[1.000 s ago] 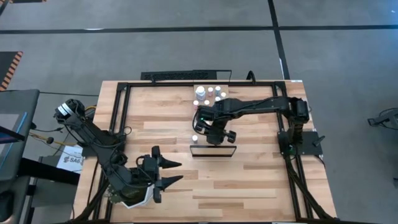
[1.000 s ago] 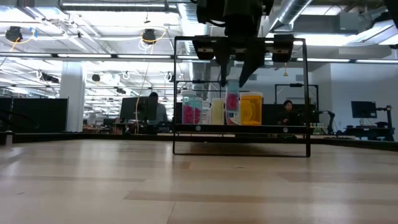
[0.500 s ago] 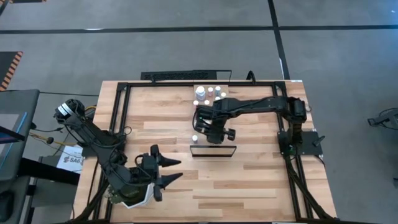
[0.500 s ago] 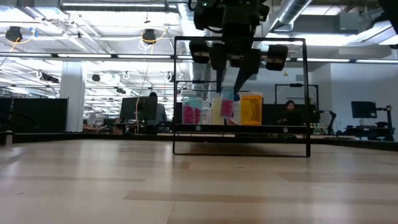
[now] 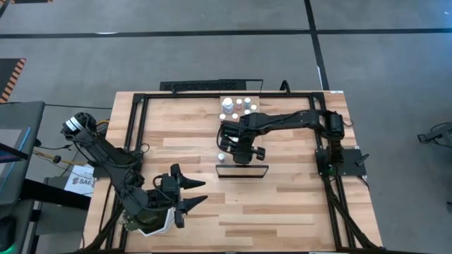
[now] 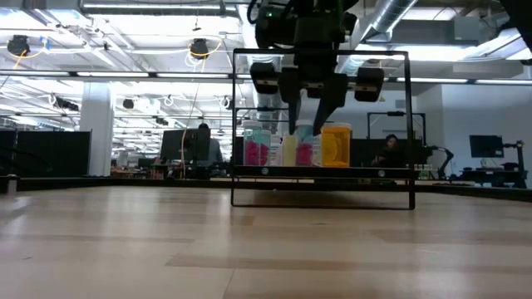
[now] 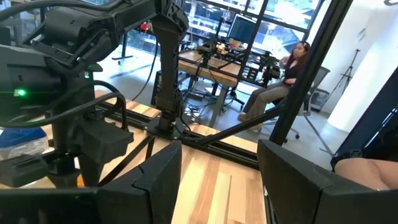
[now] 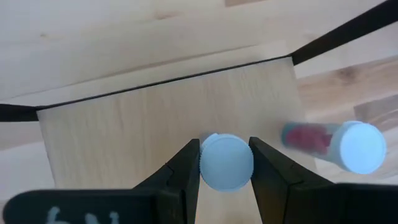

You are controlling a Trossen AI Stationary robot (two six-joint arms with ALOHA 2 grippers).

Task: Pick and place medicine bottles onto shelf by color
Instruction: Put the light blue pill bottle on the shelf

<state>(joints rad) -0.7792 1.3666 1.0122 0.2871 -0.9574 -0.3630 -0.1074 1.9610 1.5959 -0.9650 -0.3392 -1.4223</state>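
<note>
The right claw (image 8: 225,163) is clenched on a small bottle (image 8: 226,162), its two fingers (image 8: 185,167) pressed against either side of the white cap. In the right wrist view the bottle hangs over the light-wood board of the shelf (image 8: 155,118), and a second bottle with a red body and white cap (image 8: 336,144) stands just beside it on the board. From the low view the held bottle (image 6: 305,148) shows a pink body between the fingers, set among other bottles in a row on the shelf (image 6: 322,173): a pink one (image 6: 256,149), a pale one (image 6: 288,149) and an orange one (image 6: 336,145). The thin dark frame (image 6: 407,124) rises around them.

From above, the right claw (image 5: 240,149) sits over the shelf near the middle of the counter (image 5: 282,204), just behind the dark frame (image 5: 242,170). One white-capped bottle (image 5: 221,156) stands beside the claw, and a cluster of more bottles (image 5: 237,105) stands at the far end of the board.

The left claw (image 5: 192,194) waits near the front left corner of the counter, well apart from the shelf, its fingers (image 7: 155,180) spread and holding nothing. A person (image 7: 277,87) sits in a chair in the room beyond
</note>
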